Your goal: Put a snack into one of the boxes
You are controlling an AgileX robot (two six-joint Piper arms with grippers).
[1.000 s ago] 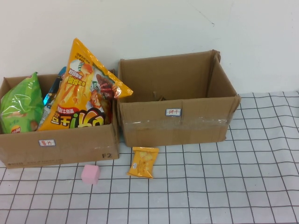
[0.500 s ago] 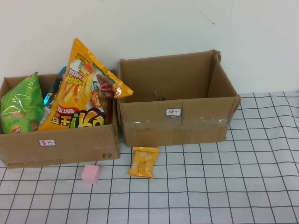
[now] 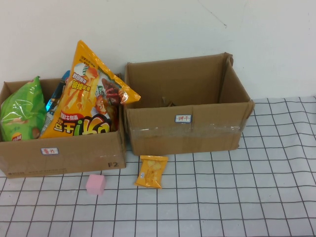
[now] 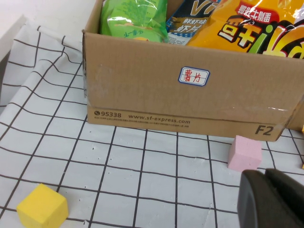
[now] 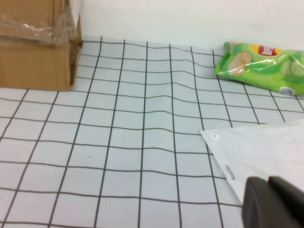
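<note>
Two boxes stand along the far edge of the surface: the left box [image 3: 59, 153] stuffed with bags, the right box [image 3: 187, 131] open-topped and roomy. The small orange snack [image 3: 151, 171] lies on open grid just before them, beside a pink cube [image 3: 96, 183]. My left fingers [image 4: 273, 199] and right fingers [image 5: 273, 202] hover low, well apart from it; both are closed.

A plain white wall [image 3: 158, 29] stood behind the worktop [image 3: 256, 197], which wore a white cloth with black squares.
</note>
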